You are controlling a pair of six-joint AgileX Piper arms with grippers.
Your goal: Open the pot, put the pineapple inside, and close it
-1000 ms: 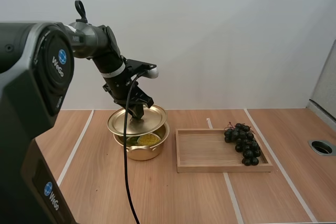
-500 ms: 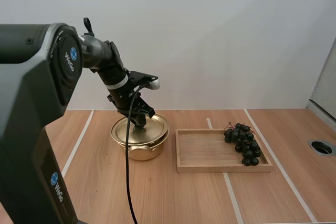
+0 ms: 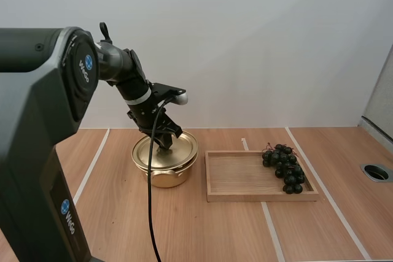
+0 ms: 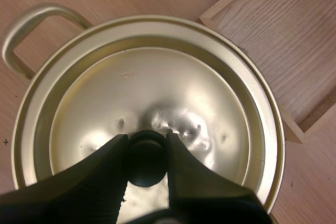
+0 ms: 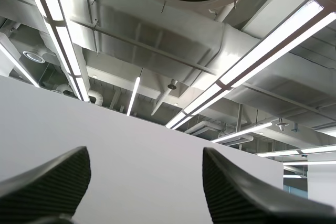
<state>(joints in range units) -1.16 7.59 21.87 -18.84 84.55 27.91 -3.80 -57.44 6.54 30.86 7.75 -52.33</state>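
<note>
Pinching the small dark round knob [image 4: 146, 157] of the shiny gold metal lid [image 4: 173, 87] with the left claw [image 4: 146, 141], ribbed black fingers [image 4: 100, 182] pressed to either side of it. Seating that lid on the round gold handled pot [image 3: 166, 177], still slightly tilted, with a gap at the right front rim. Looks like the closing step, all but done, with only the release left. Hiding whatever lies inside the pot. Standing on the light wooden table [image 3: 184, 225], under the left arm.

Holding the right claw [image 5: 146, 156] spread wide on nothing, aimed upward and away from the pot.

Could go wrong on release. Letting go while pulling sideways or upward would likely drag the lid off its seat or tip one edge up. Catching a finger on the knob would do the same. Pressing down off-centre might shove the pot across the table. Safer to part the fingers fully first, then rise straight up.

Just right of the pot, not touching it: a shallow rectangular wooden tray [image 3: 245, 196], carrying a bunch of dark grapes [image 3: 284, 167] at the end farthest from the pot. Close enough to be knocked by a pot sliding that way. No obstacle seen above the pot for a straight lift.
</note>
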